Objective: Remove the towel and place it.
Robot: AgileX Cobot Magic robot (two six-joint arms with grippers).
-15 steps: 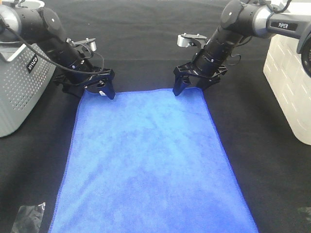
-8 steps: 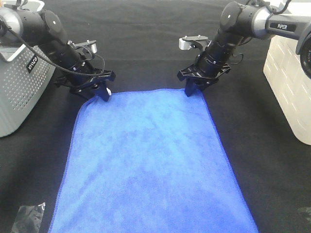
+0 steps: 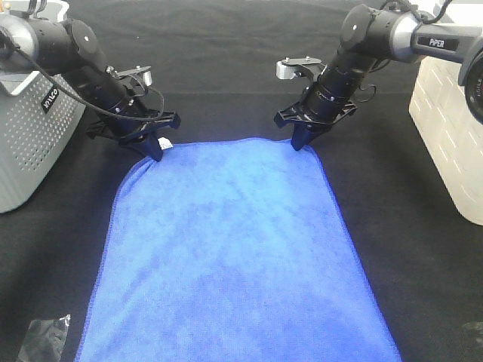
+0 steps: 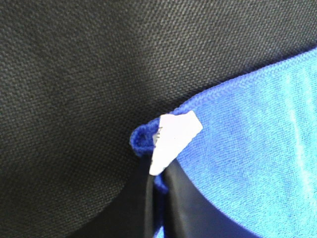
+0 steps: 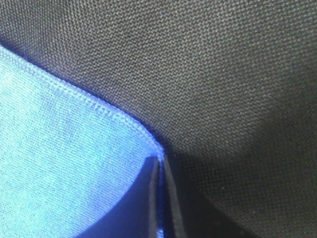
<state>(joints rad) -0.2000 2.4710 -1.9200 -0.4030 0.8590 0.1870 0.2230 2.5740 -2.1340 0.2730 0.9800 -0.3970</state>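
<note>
A second ago both grippers stood with jaws spread over the far corners of the towel (image 3: 226, 249); now they have closed. The left gripper (image 3: 156, 147) pinches the far left corner, and its wrist view shows blue cloth between the jaws, with the white tag (image 4: 174, 141) sticking out just above them. The right gripper (image 3: 299, 141) clamps the far right corner in the same way. Both corners have drawn inward and the left one bunches a little. The rest of the towel lies flat on the black surface (image 3: 226, 68), running from mid-surface to the near edge. We judge the grasp is made and lifting can begin.
</note>
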